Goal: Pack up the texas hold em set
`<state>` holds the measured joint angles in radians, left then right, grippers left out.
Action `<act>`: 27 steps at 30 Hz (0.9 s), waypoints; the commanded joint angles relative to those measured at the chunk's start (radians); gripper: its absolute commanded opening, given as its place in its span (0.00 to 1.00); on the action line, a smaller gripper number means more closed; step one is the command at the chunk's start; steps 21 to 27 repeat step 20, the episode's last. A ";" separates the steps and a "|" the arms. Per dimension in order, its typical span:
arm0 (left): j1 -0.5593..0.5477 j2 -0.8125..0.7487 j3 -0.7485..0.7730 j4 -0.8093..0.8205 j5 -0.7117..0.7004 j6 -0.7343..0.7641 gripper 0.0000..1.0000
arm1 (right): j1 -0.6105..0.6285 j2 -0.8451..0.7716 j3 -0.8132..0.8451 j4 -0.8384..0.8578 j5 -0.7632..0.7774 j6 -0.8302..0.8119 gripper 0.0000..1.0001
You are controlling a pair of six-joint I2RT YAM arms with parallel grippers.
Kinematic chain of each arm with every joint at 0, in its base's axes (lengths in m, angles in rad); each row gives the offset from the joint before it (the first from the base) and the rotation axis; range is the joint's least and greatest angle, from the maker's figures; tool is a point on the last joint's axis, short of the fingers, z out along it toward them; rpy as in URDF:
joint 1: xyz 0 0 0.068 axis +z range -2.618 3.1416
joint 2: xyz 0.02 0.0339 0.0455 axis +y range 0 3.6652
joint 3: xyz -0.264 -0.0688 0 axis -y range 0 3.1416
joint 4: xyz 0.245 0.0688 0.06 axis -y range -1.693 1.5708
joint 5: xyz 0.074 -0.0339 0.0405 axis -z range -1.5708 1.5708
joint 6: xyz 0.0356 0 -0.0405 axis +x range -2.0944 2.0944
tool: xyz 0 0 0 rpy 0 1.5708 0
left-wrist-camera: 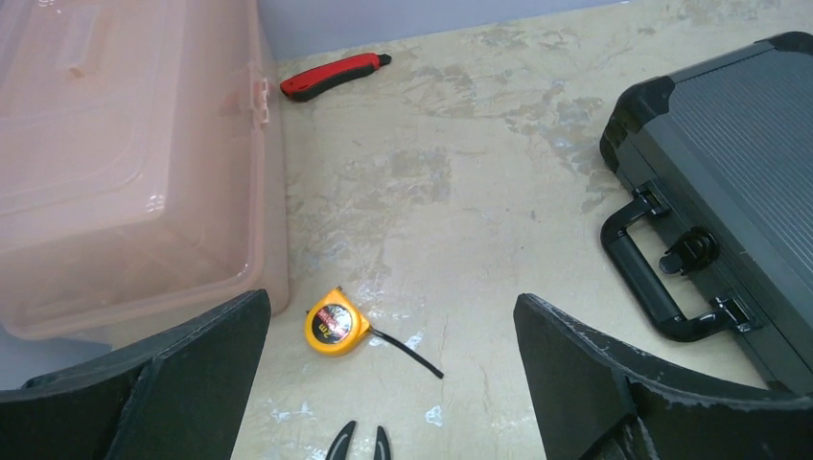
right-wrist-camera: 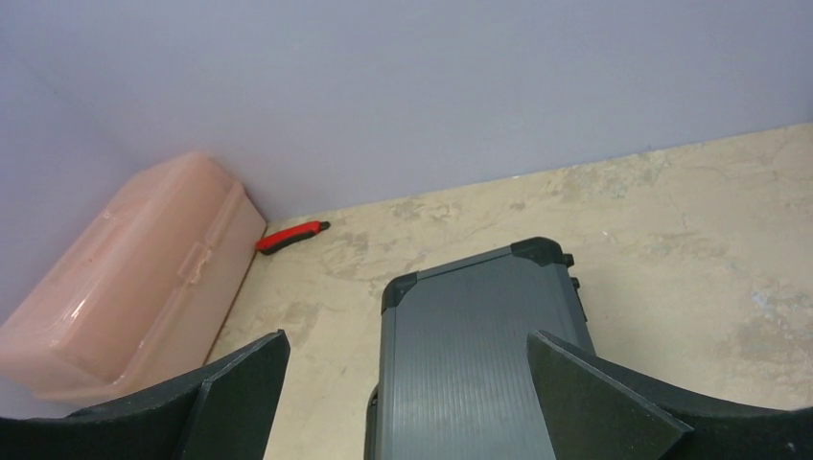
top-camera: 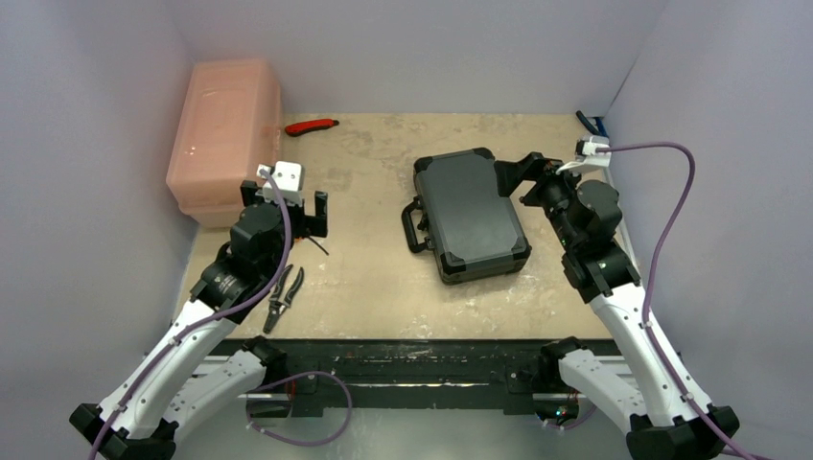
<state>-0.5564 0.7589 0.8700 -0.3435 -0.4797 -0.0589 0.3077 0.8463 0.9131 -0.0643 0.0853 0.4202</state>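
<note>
The black ribbed briefcase [top-camera: 470, 216] lies shut on the table, right of centre, with its handle [top-camera: 414, 225] facing left. It also shows in the left wrist view [left-wrist-camera: 738, 182] and the right wrist view [right-wrist-camera: 470, 355]. The card decks, dice and pale discs are out of view. My right gripper [top-camera: 518, 184] is open and empty, hovering over the case's far right part [right-wrist-camera: 407, 393]. My left gripper [top-camera: 286, 209] is open and empty, well left of the case, above bare table [left-wrist-camera: 388, 383].
The big pink translucent bin [top-camera: 225, 134] stands closed at the back left. A red utility knife [top-camera: 312, 126] lies just right of it by the back wall. Black-handled pliers [top-camera: 283, 295] lie at the front left. A yellow tape measure [left-wrist-camera: 336, 323] lies by the bin's corner.
</note>
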 commanded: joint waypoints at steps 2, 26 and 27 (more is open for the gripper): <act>0.004 0.035 0.006 0.047 -0.011 0.034 1.00 | 0.001 -0.015 -0.032 0.039 0.045 0.037 0.99; 0.004 0.051 0.000 0.062 -0.010 0.053 1.00 | 0.002 -0.017 -0.079 0.060 0.077 0.021 0.99; 0.004 0.051 0.000 0.062 -0.010 0.053 1.00 | 0.002 -0.017 -0.079 0.060 0.077 0.021 0.99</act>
